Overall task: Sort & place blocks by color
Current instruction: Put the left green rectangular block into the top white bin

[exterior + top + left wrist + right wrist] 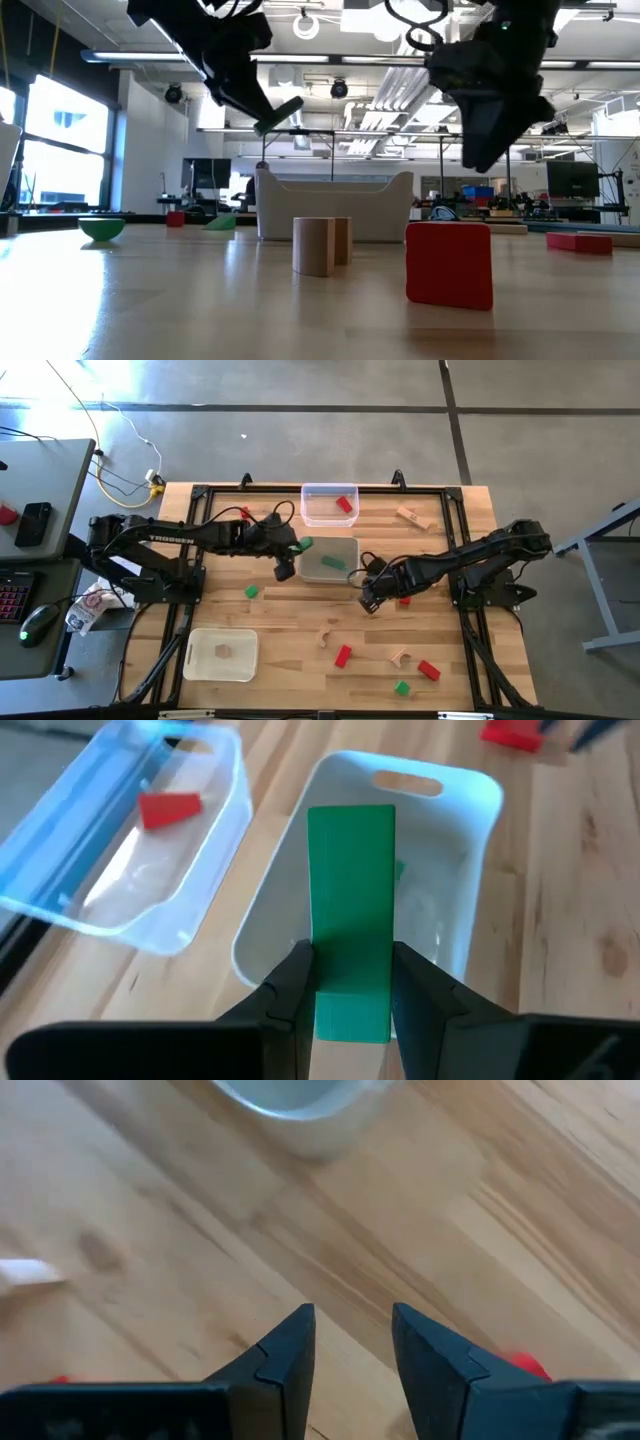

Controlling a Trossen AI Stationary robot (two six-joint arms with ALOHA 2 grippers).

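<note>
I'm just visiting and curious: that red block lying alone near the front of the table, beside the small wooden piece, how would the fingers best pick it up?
Probably from straight above, pinching the red block across its narrow width at mid-length. It lies flat and slanted on the table, with both long sides free of the wooden piece, so the fingers should turn to match its slant.

A robotics lab or open workshop hall. Bare grey concrete floor [300, 385] under a wooden worktable [300, 640] framed in black rail. Side desk [40, 490] at the left with a lit keyboard [12, 600], a mouse [40, 622] and loose cables [130, 460]. Beyond the table: exposed ceiling ducts and strip lights [340, 70], tall windows [60, 140], monitors [575, 180] and further workstations.
</note>
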